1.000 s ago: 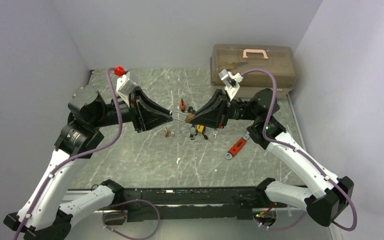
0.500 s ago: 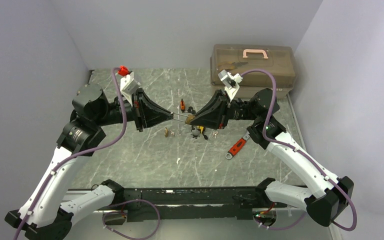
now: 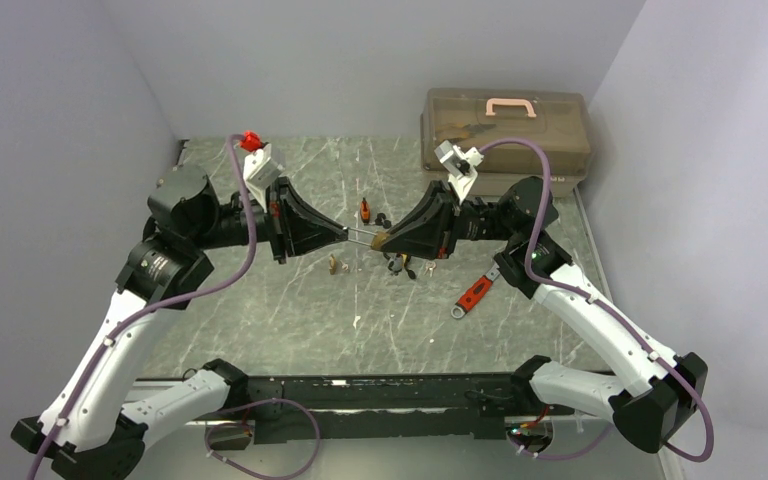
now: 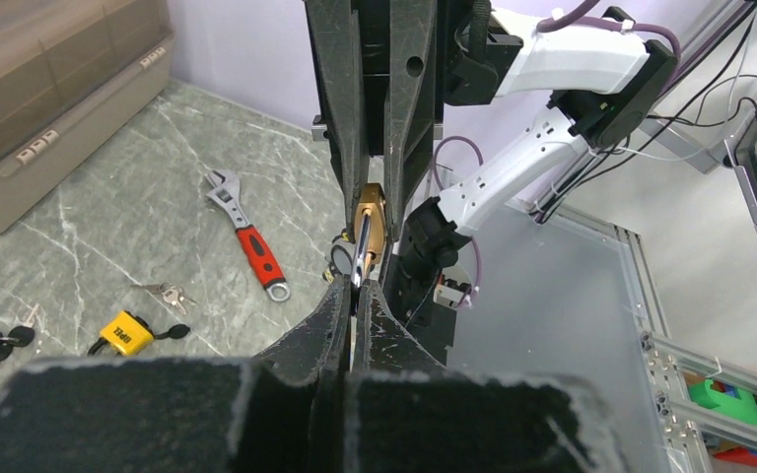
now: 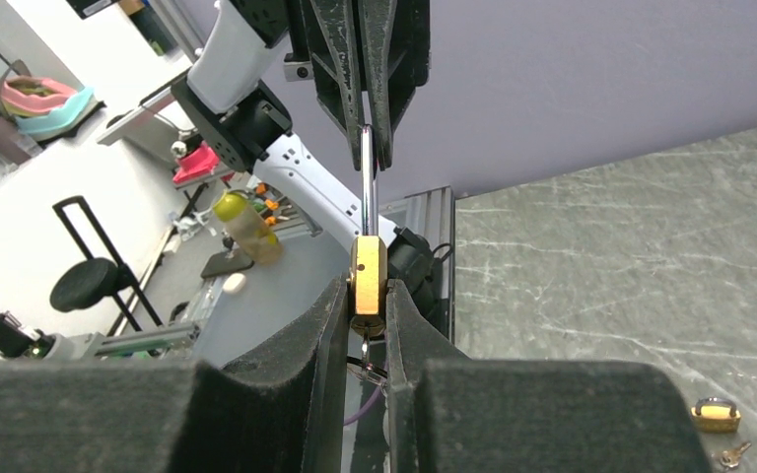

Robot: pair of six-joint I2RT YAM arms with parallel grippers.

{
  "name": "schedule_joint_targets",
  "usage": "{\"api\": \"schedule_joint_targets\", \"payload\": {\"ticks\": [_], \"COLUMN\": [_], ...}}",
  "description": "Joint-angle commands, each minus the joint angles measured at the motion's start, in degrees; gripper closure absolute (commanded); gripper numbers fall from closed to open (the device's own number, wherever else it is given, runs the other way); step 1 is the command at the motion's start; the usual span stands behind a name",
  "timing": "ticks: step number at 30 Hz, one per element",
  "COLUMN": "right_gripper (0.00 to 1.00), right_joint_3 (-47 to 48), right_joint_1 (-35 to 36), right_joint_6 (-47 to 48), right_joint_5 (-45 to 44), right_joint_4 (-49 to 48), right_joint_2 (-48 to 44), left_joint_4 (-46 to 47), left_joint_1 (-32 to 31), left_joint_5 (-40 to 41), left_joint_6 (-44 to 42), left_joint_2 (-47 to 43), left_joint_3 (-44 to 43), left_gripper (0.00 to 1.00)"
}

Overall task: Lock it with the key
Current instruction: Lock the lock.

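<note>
The right gripper (image 3: 384, 238) is clamping a brass padlock (image 5: 367, 273) by its body and holding it in the air above the middle of the table (image 3: 290, 310), with the steel shackle (image 5: 366, 177) pointing toward the left arm. The left gripper (image 4: 355, 292) is meeting it tip to tip, its jaws pinching tight on the far end of that shackle, so both arms are sharing the one lock. A ring (image 4: 341, 258) is hanging at the body's end opposite the shackle, probably carrying the key, though the right fingers are hiding most of it. Below the pair, a yellow lock (image 4: 126, 332) is lying on the table near some loose keys (image 4: 165, 293), and a small brass lock (image 5: 715, 414) is sitting apart from them. A red-handled wrench (image 3: 474, 294) is lying to the right, and a toolbox (image 3: 505, 120) is standing in the far right corner.
</note>
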State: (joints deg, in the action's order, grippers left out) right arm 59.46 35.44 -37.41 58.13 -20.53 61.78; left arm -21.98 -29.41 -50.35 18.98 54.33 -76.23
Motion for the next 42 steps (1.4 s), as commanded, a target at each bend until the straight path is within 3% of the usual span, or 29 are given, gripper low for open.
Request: {"api": "schedule_joint_targets", "payload": {"ticks": [1,10,42], "right_gripper": [1.00,1.00,1.00], "right_joint_3": [2.32,4.73,7.64], "right_joint_1": [0.75,2.26,2.71], "right_joint_6": [1.16,4.59,2.63], "right_joint_5": [-0.91,-3.94,-4.77], "right_joint_4": [-1.37,2.63,-1.26], "right_joint_2": [0.17,2.00,4.48], "left_joint_4": [0.57,0.75,-3.06], "left_joint_1": [-0.24,-1.48,-5.40], "left_joint_5": [-3.09,-3.44,-0.18], "left_joint_6": [0.25,0.48,-0.80], "left_joint_2": [0.81,1.48,3.79], "left_joint_3": [-1.26,-0.23,2.15], "left_gripper": [1.00,1.00,1.00]}}
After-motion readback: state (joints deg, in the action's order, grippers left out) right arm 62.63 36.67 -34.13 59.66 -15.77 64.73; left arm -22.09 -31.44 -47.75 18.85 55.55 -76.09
